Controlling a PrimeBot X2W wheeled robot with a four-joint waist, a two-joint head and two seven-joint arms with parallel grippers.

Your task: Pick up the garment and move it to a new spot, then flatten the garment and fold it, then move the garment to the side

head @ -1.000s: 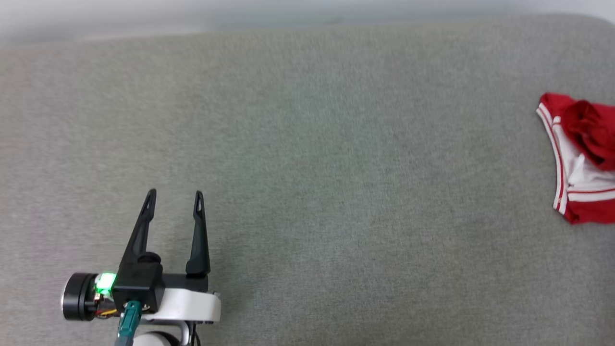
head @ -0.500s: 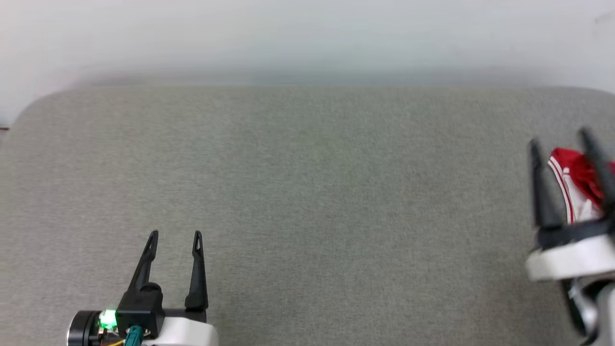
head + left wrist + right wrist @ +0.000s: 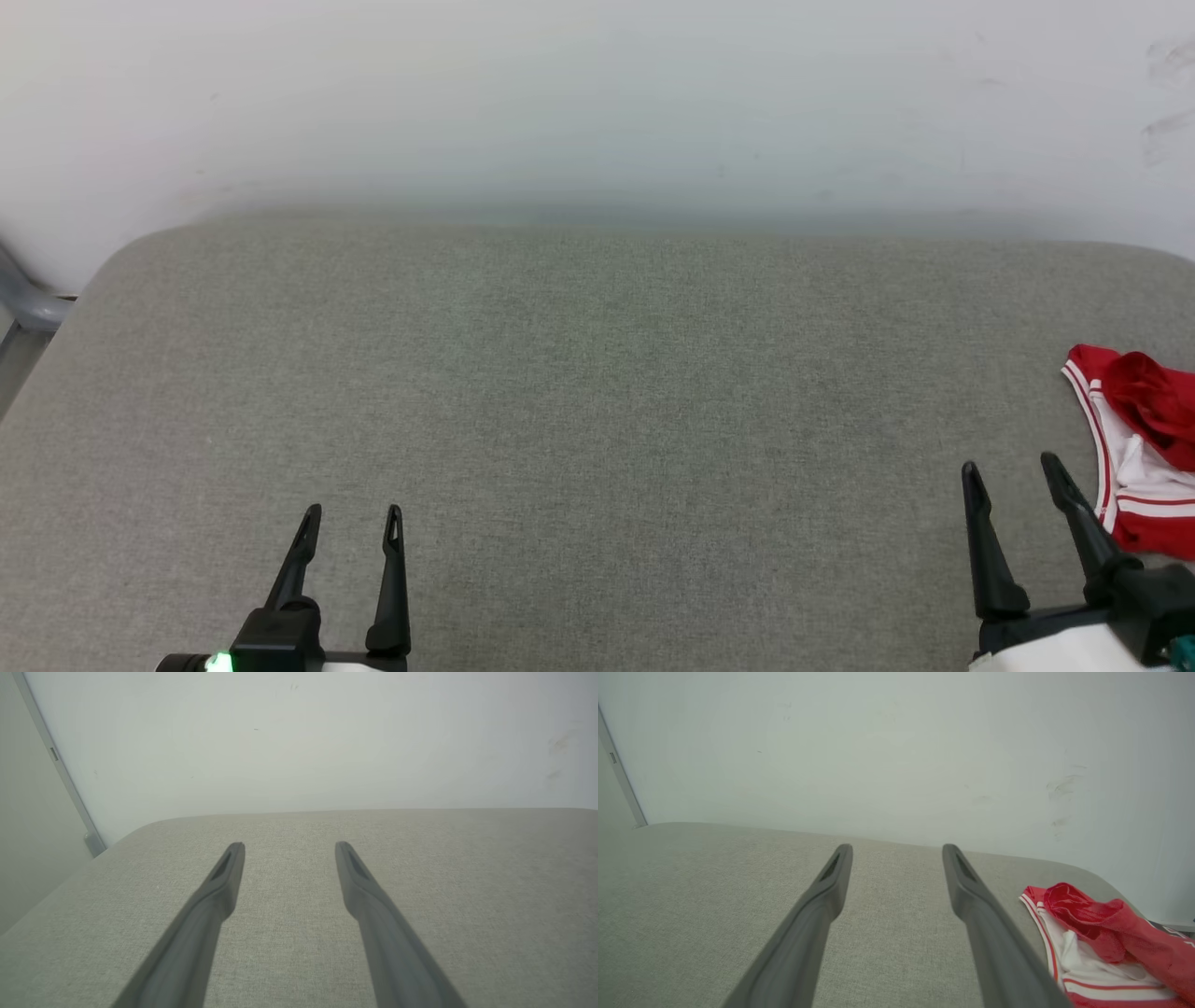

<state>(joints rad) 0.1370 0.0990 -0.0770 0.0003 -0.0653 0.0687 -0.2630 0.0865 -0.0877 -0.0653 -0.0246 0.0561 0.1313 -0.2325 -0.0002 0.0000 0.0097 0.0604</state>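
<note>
R hand [image 3: 1009, 464] drew back, spread, nr garment [image 3: 1146, 406].

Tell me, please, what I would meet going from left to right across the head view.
First the left claw, open, at the lower left → the right claw, open, at the lower right → the garment, crumpled at the right edge.

Your head camera looks forward and down from above the grey padded surface [image 3: 597, 420], taking in its far edge and the white wall [image 3: 597, 93]. Each wrist camera sits low over it, looking along its own fingers [image 3: 210, 905] toward that wall. Your right wrist view shares the garment [image 3: 1101, 933] with the head view's right edge.
</note>
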